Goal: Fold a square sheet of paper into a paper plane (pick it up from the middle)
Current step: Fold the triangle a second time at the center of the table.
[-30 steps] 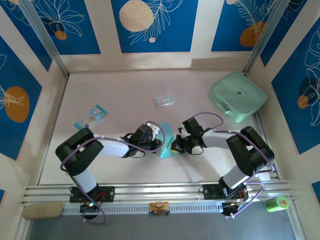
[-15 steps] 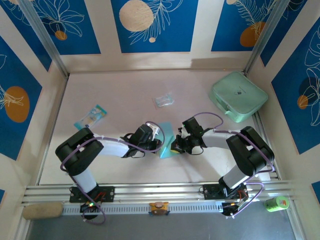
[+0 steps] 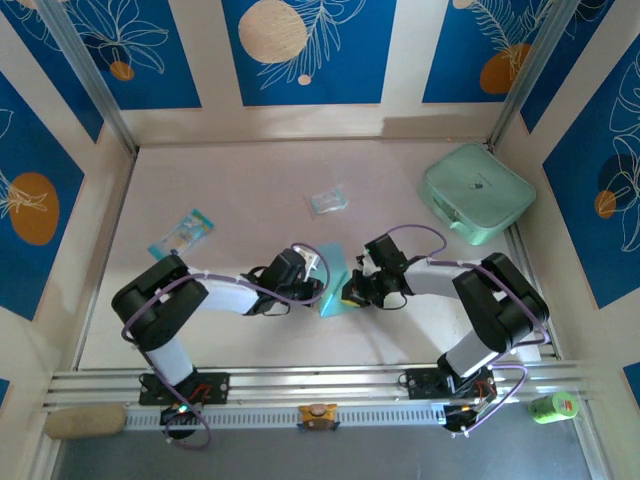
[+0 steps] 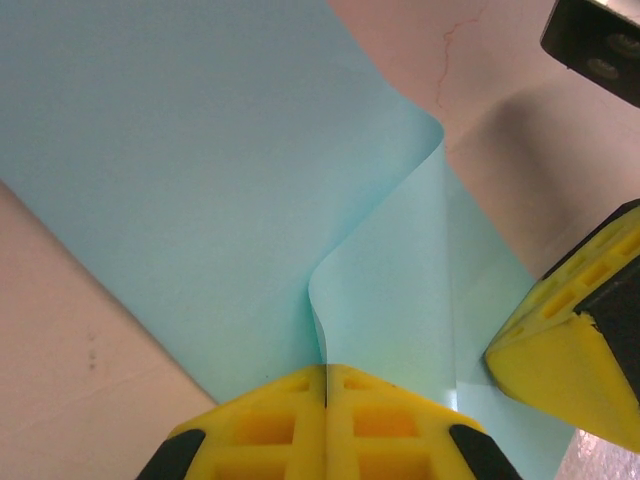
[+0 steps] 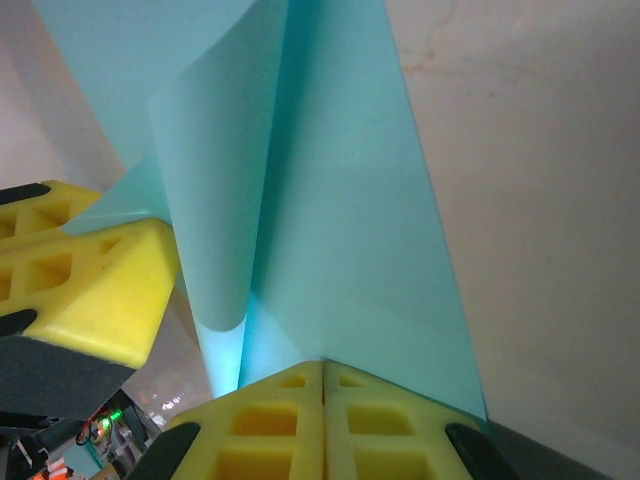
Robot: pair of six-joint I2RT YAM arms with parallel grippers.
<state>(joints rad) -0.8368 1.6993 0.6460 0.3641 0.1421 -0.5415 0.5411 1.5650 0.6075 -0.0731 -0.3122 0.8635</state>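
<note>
While in two claws — one sheet

The left arm and the right arm are each showing bulky black joint housings with smooth white tubes between them. A thin purple cable is looping along each arm from a black base. The fingers are showing bright yellow, moulded with square pockets and rounded ribs, and backed in black at the corners
</note>
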